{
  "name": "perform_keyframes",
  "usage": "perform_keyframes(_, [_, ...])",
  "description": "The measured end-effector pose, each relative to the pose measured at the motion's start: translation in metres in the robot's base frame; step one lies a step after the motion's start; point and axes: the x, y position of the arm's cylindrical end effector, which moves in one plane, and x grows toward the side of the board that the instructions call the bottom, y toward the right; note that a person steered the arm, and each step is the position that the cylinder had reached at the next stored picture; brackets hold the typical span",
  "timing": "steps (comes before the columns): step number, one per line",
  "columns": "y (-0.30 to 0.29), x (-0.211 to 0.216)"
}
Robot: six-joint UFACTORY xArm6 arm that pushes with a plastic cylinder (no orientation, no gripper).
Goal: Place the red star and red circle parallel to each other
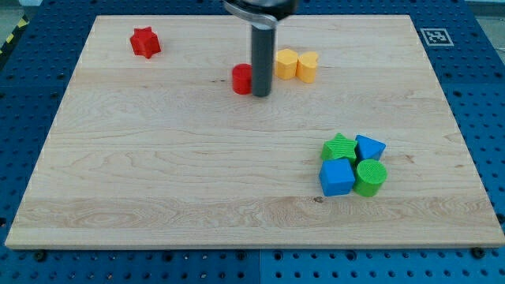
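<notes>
You have my tip (260, 95) at the red circle's (241, 80) 3 o'clock, seemingly touching; no fingers fitted. The red star (145, 42) sits at 10 o'clock.

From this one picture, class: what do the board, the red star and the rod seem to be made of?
The board looks like pale, unpainted wood: grain lines and joined planks show. The red star is probably moulded or printed plastic: one even colour, matt. The rod looks like dark metal or plastic with a dull sheen; which one is unclear. My tip sits right beside the red circle, on its right in the view.
</notes>
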Motion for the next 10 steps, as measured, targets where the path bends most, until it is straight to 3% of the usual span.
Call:
perform_keyframes(1, [-0.019,-0.006])
perform_keyframes(2, [-0.024,0.017])
perform_keyframes(3, [-0.056,0.005])
perform_keyframes(5, [-0.067,-0.055])
perform_keyframes(7, [-0.098,-0.051])
perform_keyframes(9, [-0.021,-0.081])
perform_keyframes(10, [-0.033,-0.082])
